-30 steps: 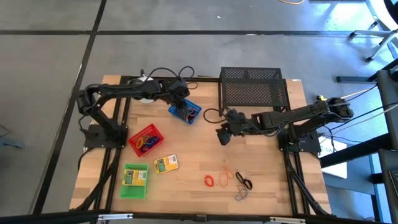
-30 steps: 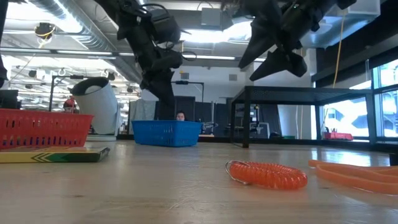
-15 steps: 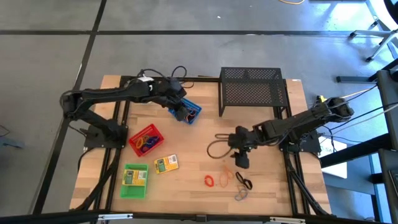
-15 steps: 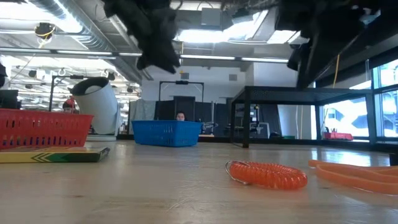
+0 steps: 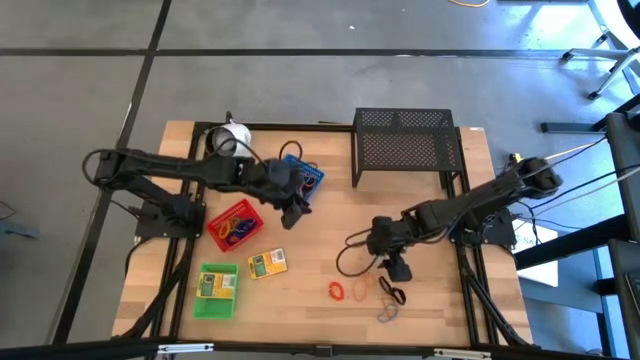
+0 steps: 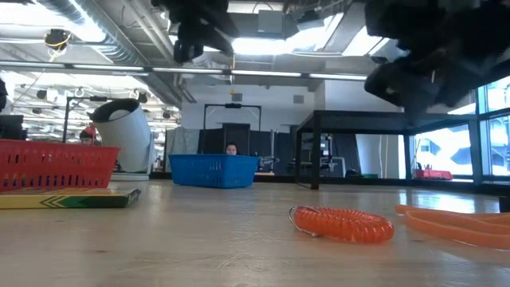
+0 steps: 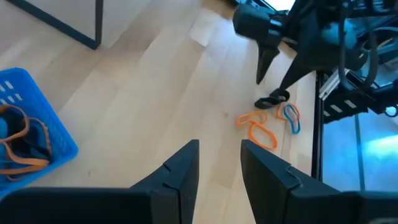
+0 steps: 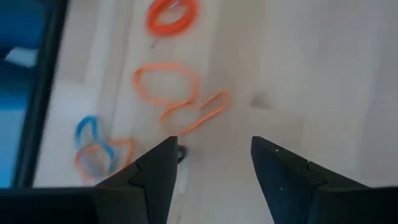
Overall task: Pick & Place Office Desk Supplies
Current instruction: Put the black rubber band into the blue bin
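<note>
The right gripper [image 5: 398, 270] hung empty with jaws wide apart above the coloured loops [image 5: 364, 287] on the table [image 5: 310, 270]. The left gripper [image 5: 297, 212], near the blue tray [image 5: 309, 178], stood part open and empty. No writing was legible.

Beyond my wooden table [image 5: 310, 250] lies grey concrete floor [image 5: 300, 90]; ceiling strip lights [image 6: 263, 73] glow above it, with windows [image 6: 490, 135] to one side.

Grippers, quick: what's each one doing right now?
Left gripper: open, empty, above bare table beside the blue tray.
Right gripper: open, empty, over the loose loops.
</note>
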### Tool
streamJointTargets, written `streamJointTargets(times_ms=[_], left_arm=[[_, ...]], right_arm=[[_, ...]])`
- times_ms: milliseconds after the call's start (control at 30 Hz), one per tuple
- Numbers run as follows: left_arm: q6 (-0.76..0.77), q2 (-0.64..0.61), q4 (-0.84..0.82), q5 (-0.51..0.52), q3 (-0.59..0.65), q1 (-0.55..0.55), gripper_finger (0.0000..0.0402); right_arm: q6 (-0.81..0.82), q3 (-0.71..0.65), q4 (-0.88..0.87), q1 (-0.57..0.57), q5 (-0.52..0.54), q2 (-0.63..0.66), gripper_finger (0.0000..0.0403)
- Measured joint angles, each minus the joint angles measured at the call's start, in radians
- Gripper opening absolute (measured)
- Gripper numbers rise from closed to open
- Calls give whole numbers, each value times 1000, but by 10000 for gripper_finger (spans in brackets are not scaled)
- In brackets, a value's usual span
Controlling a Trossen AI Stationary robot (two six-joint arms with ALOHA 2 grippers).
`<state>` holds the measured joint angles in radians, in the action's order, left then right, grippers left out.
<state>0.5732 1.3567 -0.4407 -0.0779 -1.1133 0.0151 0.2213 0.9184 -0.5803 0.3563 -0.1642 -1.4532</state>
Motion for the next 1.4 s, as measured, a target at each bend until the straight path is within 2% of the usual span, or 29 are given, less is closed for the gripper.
streamJointTargets(times_ms=[267,467,700,933,1267,1400], left_arm=[[70,1,1,159,0,-110,111],[121,1,1,240,0,-151,112],[169,2,3,319,0,-161,111],[262,2,4,451,0,-162,107],[218,2,4,463,0,-164,106],[210,2,4,463,0,-164,103]], right_arm=[[-198,0,-2,84,-37,-111,208],[-393,0,26,124,-4,-216,208],[-410,4,57,156,23,-300,197],[-419,4,75,182,35,-311,131],[-355,2,83,180,-26,-314,15],[-355,2,83,179,-47,-314,11]])
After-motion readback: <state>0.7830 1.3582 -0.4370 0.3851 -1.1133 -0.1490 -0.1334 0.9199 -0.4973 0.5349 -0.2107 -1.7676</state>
